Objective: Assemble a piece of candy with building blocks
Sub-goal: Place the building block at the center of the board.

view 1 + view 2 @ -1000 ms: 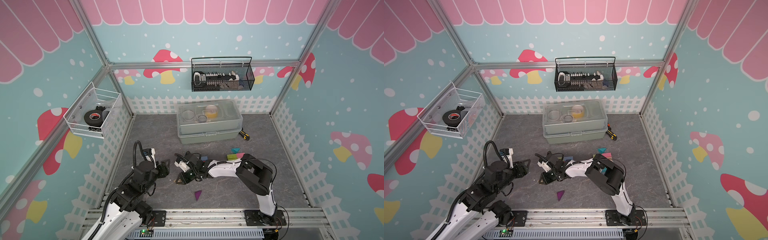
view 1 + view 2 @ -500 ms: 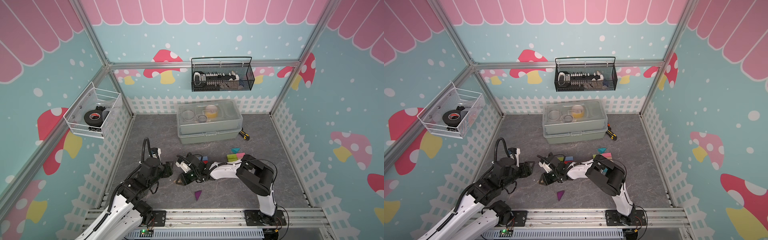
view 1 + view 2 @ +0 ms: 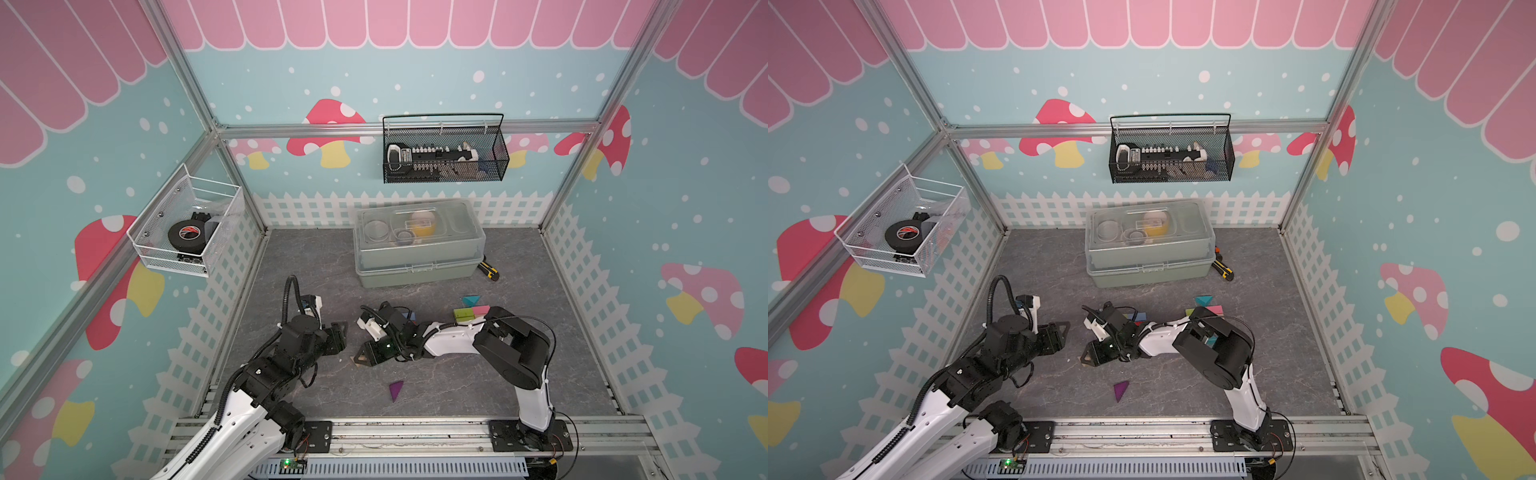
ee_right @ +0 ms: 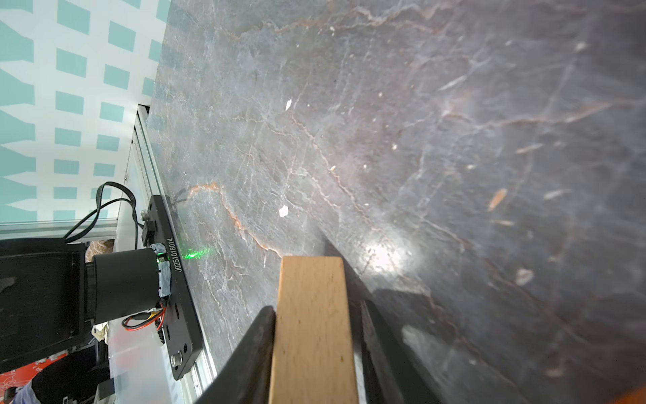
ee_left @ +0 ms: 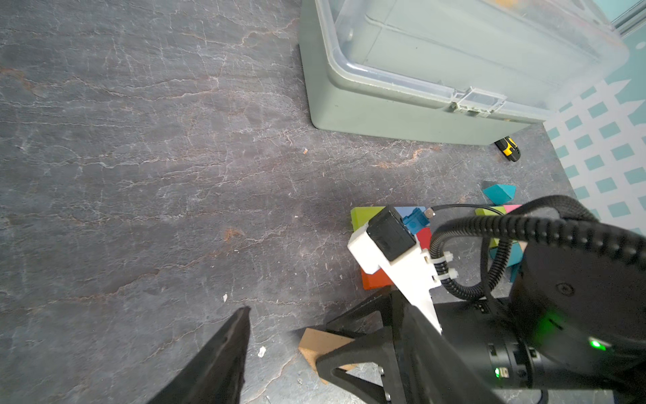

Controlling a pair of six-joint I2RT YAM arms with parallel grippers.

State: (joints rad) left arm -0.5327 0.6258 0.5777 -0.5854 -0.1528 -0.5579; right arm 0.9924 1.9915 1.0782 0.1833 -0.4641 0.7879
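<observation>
The tan block [image 5: 320, 344] sits low on the dark marbled tabletop [image 3: 316, 270], right between the fingers of the right gripper [image 4: 316, 309]. The jaws stand narrowly apart and hug its long sides, but I cannot tell whether they actually pinch it. The left gripper [image 3: 338, 337] hovers just beside, spread and empty. A purple prism [image 3: 396, 390] lies nearer the front rail. Other coloured blocks [image 3: 465, 313] cluster behind the right arm, before a lidded plastic box [image 3: 417, 249].
</observation>
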